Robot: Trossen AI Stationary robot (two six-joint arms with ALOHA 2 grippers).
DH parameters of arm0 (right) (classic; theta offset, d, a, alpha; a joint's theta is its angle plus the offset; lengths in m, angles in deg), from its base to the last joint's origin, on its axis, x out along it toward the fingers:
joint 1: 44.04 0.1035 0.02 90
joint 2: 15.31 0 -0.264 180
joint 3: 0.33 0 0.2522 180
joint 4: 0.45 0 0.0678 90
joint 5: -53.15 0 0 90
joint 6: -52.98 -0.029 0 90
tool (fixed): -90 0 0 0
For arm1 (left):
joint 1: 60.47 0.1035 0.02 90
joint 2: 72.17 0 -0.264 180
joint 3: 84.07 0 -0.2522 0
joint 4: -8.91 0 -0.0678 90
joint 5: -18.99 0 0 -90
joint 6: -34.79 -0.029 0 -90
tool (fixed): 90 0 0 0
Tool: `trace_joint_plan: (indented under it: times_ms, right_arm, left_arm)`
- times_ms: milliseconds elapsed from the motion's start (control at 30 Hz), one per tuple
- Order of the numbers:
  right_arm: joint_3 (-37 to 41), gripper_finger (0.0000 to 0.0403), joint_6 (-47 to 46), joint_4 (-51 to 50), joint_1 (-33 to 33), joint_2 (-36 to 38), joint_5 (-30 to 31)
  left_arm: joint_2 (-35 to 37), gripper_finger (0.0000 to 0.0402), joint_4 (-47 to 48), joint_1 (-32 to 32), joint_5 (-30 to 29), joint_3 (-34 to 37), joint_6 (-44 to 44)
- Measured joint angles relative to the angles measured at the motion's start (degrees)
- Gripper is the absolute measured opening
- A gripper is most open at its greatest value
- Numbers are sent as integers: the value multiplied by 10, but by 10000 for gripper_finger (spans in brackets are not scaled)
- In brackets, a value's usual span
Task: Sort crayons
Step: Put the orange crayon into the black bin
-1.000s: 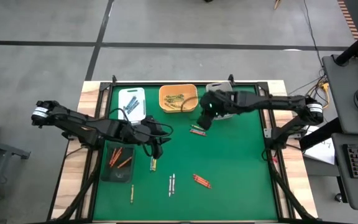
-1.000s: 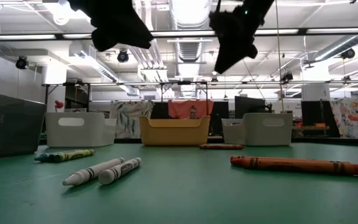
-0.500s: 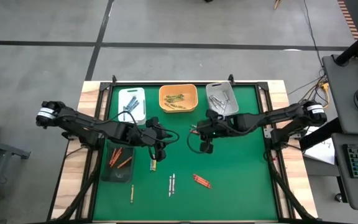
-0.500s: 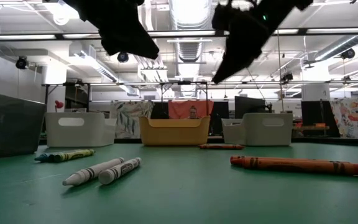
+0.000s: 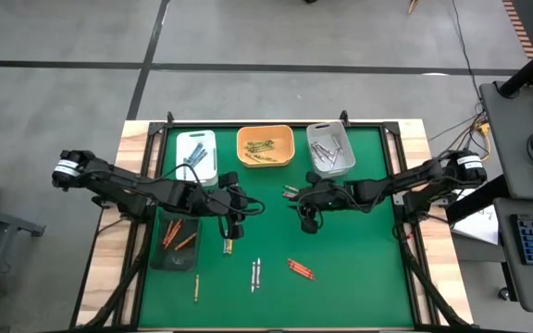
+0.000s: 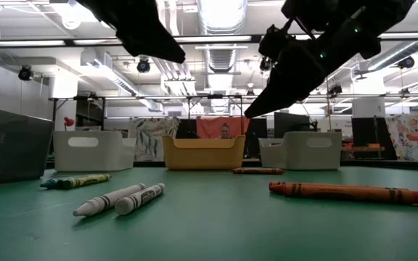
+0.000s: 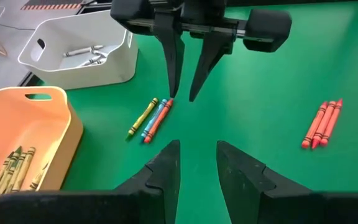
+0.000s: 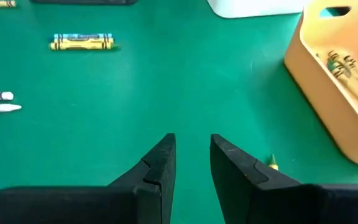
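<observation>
**Sam:** Where is the left gripper [image 5: 234, 222]?

**Mia:** It hangs over the middle of the green table [image 5: 359, 268], a bit to the left. Its two fingers [image 7: 166, 168] are a little apart, with a small gap. Nothing is between them. It touches nothing.

**Sam:** And the right gripper [image 5: 309, 221]?

**Mia:** It hangs over the middle too, a bit to the right, close to the other one. Its fingers [image 8: 160, 165] are also a little apart, and empty. They are up in the air, above the table.

**Sam:** Where are the crayons?

**Mia:** All over! Three lie together [image 5: 291, 194] on the table just on the far side of the right gripper: a yellow one, a blue one and a red-orange one. A yellow and blue pair [image 5: 229, 244] lies just on the near side of the left gripper. Two white crayons [image 5: 254, 274] lie side by side nearer the front. Some red-orange ones [image 5: 300, 269] lie to the right of those. One lone crayon [image 5: 196, 288] lies near the front on the left.

**Sam:** Are any in the boxes?

**Mia:** Yes. The orange box [image 5: 281, 139] at the far side has yellow ones. The light grey box [image 5: 321, 130] to its right has grey ones. The white box [image 5: 206, 137] to its left has dark blue ones. The dark tray [image 5: 156, 254] at the left has red-orange ones.
</observation>
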Motion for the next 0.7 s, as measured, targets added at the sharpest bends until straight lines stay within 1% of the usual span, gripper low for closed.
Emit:
trace_joint_plan:
  times_ms: [167,267,367,600,700]
  right_arm:
    - [0,89,-3,8,0,-3,31]
    - [0,89,-1,8,0,-3,32]
    - [0,89,-36,5,0,-3,31]
    - [0,89,-96,-10,0,-8,28]
    - [0,89,-103,-12,0,-8,50]
  left_arm:
    - [-1,87,-14,0,0,0,0]
    - [-1,87,-15,0,0,0,-2]
    - [-1,87,-17,1,-1,0,-13]
    - [-1,87,-16,1,-2,0,-87]
    - [-1,87,-16,1,-1,0,-119]
